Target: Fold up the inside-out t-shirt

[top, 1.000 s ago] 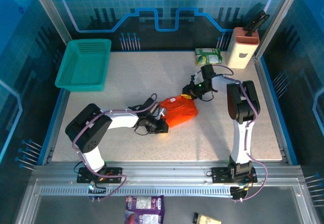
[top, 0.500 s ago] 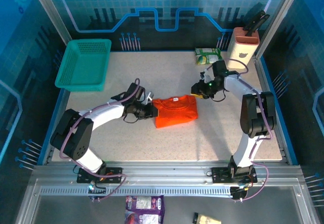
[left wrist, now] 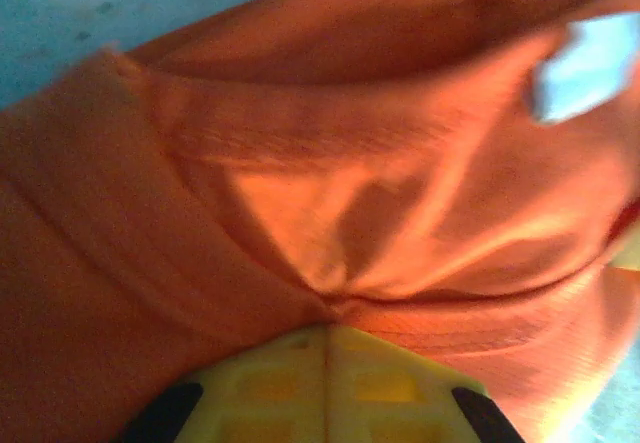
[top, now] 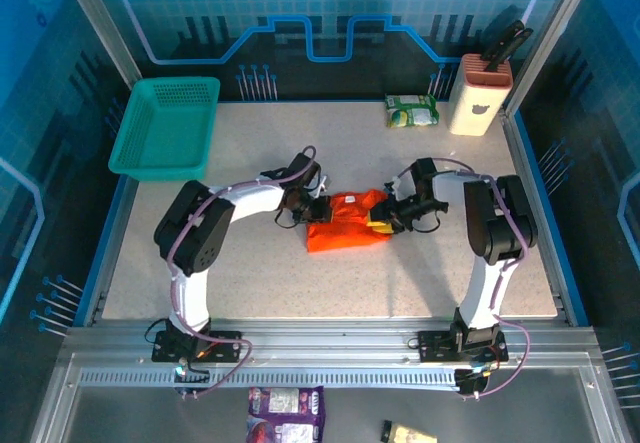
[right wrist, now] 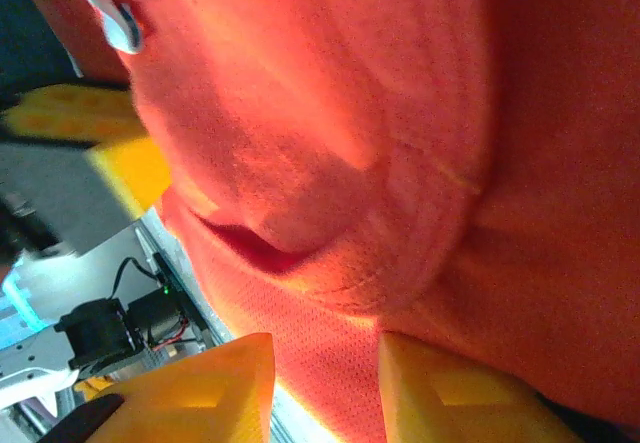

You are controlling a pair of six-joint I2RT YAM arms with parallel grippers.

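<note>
Top external: one t-shirt [top: 340,228] (orange)

I find no word, number or brand that I can read. The small white tag [left wrist: 588,63] on the orange t-shirt [top: 345,227] is blurred. Print on the green packet [top: 412,111], at one o'clock on the table [top: 300,283], and on the purple packet [top: 286,403], at six o'clock in the overhead view, is too small. The knife block [top: 478,98] at two o'clock bears a dark mark I cannot make out.
</note>
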